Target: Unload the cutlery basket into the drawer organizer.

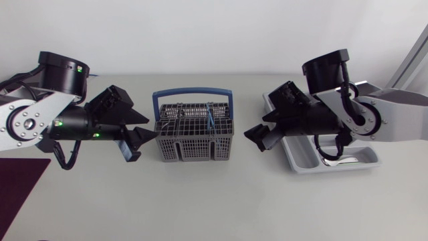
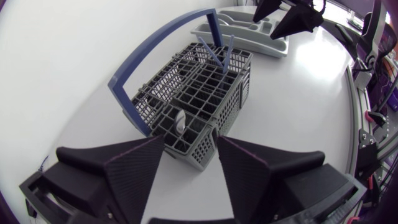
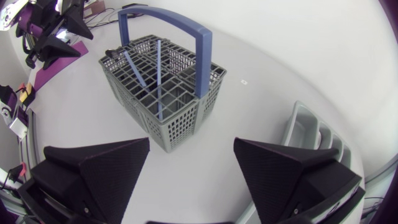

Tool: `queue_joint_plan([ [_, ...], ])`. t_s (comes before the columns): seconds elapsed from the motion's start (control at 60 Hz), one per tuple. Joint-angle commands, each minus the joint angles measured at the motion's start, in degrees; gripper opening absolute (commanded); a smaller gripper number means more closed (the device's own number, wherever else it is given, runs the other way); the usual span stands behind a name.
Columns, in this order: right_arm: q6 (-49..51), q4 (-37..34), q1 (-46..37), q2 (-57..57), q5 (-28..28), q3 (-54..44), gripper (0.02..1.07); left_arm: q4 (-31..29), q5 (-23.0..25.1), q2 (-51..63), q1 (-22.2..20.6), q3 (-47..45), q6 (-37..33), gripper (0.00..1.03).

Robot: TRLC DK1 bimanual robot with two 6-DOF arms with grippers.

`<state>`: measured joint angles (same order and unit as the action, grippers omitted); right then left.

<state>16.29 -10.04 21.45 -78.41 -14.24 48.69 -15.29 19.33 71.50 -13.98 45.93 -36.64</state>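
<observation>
The grey cutlery basket (image 1: 194,134) with a blue handle (image 1: 192,94) stands mid-table. Two blue-handled pieces (image 2: 222,53) lean in its far compartments, and a silver piece (image 2: 180,121) stands in the compartment nearest my left gripper. The grey drawer organizer (image 1: 302,161) lies to the basket's right, with silver cutlery (image 1: 334,158) in its front slot. My left gripper (image 1: 138,144) is open just left of the basket, nothing between its fingers (image 2: 134,168). My right gripper (image 1: 257,139) is open between basket and organizer, holding nothing. In the right wrist view the basket (image 3: 163,93) stands ahead of the right gripper (image 3: 192,144).
A dark purple mat (image 1: 19,184) lies at the table's front left corner. Bare white tabletop (image 1: 214,201) runs in front of the basket and organizer. My right arm's body hangs over the organizer's left part.
</observation>
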Motion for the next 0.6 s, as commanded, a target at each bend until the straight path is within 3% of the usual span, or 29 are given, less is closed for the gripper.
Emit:
queue_joint_plan([
  [0.0, -0.12, 0.02, 0.61, 1.24, -0.26, -2.02, 1.03, 0.52, -1.67, -0.67, -1.58, -1.11, -0.01, 0.95],
  [0.4, 0.05, 0.29, 0.61, 4.5, -0.35, -5.36, 1.03, 7.03, -15.47, 2.85, -10.98, -0.76, 2.37, 0.96],
  [0.583, 0.05, 0.11, 0.61, 5.9, -0.44, -6.41, 1.03, 7.38, -19.33, 5.22, -12.21, 0.91, 3.51, 0.96],
])
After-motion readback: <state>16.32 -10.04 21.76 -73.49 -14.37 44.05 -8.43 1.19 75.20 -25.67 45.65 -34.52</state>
